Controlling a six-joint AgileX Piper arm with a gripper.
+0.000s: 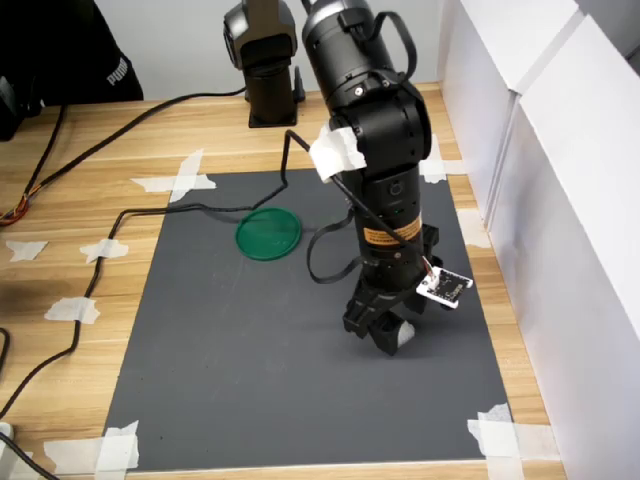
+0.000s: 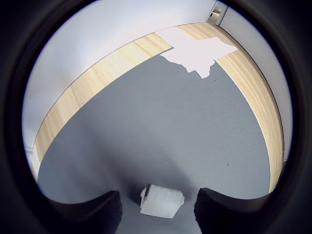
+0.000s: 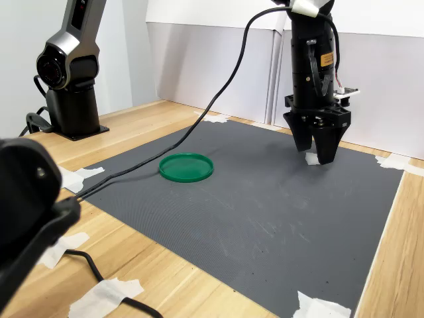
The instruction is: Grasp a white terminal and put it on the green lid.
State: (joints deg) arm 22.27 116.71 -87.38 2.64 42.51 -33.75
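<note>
The white terminal [image 2: 162, 201] is a small blocky piece lying on the dark grey mat [image 1: 250, 340]. My gripper [image 2: 157, 214] is lowered over it, open, one finger on each side, with a gap showing between the piece and each finger. In both exterior views the terminal [image 1: 404, 338] [image 3: 311, 158] peeks out beside the fingertips of the gripper [image 1: 384, 338] [image 3: 317, 154], close to the mat. The green lid [image 1: 268, 233] [image 3: 186, 167] lies flat on the mat, well away towards the first exterior view's upper left, with nothing on it.
A black cable [image 1: 200, 208] runs across the mat's far edge close to the lid. White tape [image 1: 500, 435] holds the mat's corners to the wooden table [image 1: 80, 180]. White panels [image 1: 560, 200] wall the first exterior view's right. A second black arm base [image 1: 265, 70] stands at the back.
</note>
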